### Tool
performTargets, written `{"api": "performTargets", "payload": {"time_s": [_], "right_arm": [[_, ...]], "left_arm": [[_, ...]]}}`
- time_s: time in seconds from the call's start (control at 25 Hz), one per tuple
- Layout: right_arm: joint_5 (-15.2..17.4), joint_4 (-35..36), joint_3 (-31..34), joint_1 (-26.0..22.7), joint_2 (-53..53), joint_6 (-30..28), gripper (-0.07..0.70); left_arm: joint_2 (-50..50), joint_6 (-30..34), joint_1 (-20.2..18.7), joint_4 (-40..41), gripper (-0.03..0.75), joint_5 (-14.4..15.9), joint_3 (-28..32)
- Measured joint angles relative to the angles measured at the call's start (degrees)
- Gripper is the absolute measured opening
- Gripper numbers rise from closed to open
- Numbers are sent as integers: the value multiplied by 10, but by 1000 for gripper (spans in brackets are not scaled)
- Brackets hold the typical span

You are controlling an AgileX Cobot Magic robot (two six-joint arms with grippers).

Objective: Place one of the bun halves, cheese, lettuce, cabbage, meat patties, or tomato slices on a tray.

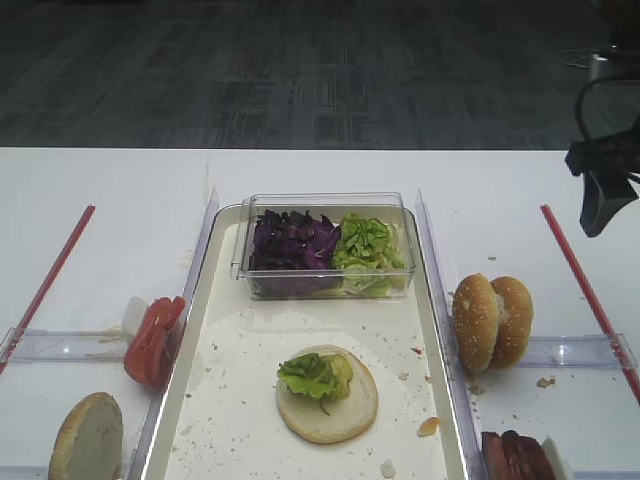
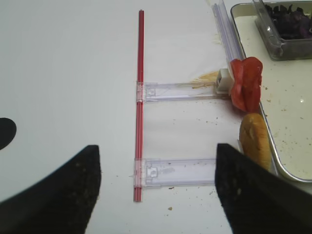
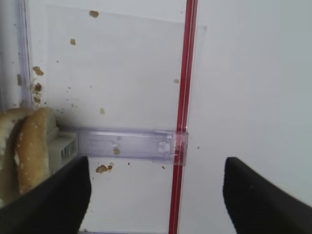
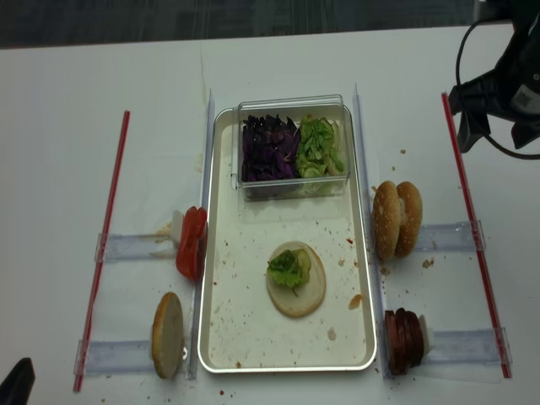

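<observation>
On the cream tray (image 1: pixel 240 410) lies a pale bun half (image 1: pixel 335 412), cut face up, topped with a lettuce piece (image 1: pixel 315 375). Two sesame bun halves (image 1: pixel 492 322) stand on edge right of the tray, and meat patties (image 1: pixel 515 457) sit nearer the front. Tomato slices (image 1: pixel 155 340) and another bun half (image 1: pixel 88 438) stand left of it. Cabbage (image 1: pixel 293 243) and more lettuce (image 1: pixel 367 245) fill a clear box. My right gripper (image 3: pixel 156 168) hovers open and empty, high at the far right, with the sesame buns (image 3: pixel 24 146) to its left. My left gripper (image 2: pixel 157 151) is open and empty left of the tomato slices (image 2: pixel 246 83). No cheese shows.
The clear plastic box (image 1: pixel 325 205) stands at the tray's far end. Red strips (image 1: pixel 50 280) (image 1: pixel 585 285) run along both sides of the white table. Clear plastic holders (image 2: pixel 178 90) (image 3: pixel 129 145) carry the food beside the tray. Crumbs speckle the tray.
</observation>
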Motion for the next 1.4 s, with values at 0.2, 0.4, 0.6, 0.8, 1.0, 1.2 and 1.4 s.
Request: {"api": "performTargets", "payload": {"time_s": [0.2,0.4,0.6,0.8,1.0,1.2,1.4], "right_arm": [[9,-3,53,-1,-6,0,591],[-2,0,131,-1,-41,0,591],[-5,0,193,-1,-103,-1,591],[2,0,244,-1,-196,0,591],[9,0,286,-1,-293,9,591],[12,-6,328,-1,-375,10,590],[3,-12,372,-1,-433,10,590]], "left_arm": [[0,0,0,0,491,0,0],[0,0,0,0,491,0,0],[0,0,0,0,491,0,0],[0,0,0,0,491,0,0],[0,0,0,0,491,0,0],[0,0,0,0,491,0,0],[0,0,0,0,491,0,0]]}}
